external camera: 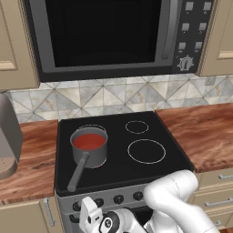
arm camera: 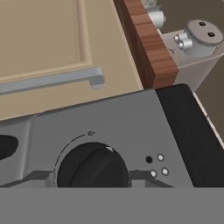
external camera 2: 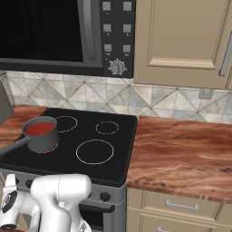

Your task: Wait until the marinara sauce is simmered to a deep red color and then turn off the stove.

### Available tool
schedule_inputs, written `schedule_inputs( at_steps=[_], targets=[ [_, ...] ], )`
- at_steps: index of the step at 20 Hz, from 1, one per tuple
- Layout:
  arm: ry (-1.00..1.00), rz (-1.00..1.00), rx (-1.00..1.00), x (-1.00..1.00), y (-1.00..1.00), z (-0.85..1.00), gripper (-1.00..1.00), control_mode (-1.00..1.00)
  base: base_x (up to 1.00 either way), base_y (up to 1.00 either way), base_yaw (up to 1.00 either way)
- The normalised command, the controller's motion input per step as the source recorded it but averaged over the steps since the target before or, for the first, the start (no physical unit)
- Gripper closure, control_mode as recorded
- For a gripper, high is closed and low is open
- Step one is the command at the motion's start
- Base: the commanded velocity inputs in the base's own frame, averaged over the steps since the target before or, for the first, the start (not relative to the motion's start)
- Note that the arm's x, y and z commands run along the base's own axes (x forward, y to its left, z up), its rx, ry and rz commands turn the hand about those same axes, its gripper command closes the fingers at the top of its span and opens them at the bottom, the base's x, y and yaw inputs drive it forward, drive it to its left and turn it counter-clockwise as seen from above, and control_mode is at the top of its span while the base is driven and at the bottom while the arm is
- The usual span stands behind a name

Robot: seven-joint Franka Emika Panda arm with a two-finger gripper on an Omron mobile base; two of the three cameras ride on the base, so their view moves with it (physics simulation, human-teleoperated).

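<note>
one knob (arm camera: 92, 168), rigid and likely slick, sits below the stove (external camera: 123, 157) top; gripper (arm camera: 92, 177) pinches its sides.

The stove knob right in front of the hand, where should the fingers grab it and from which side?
Grip the knob across its raised centre bar, one of the fingers on each flat flank, coming straight in at the grey front panel. The bar runs slanted, so the hand should probably roll to match it.

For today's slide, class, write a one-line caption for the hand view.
The jaws close in on a black stove knob on the grey front panel, beside a beige cabinet door.
</note>
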Motion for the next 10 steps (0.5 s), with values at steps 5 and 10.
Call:
schedule_inputs(
  at_steps=[5, 10],
  targets=[
    [0.02, -0.17, 0.43, 0.0, 0.08, 0.0, 1.0, -1.0, 0.0, 0.0, 0.0],
    [0.2, -0.01, 0.41, 0.02, -0.3, 0.13, 1.0, -1.0, 0.0, 0.0, 0.0]
  ],
)
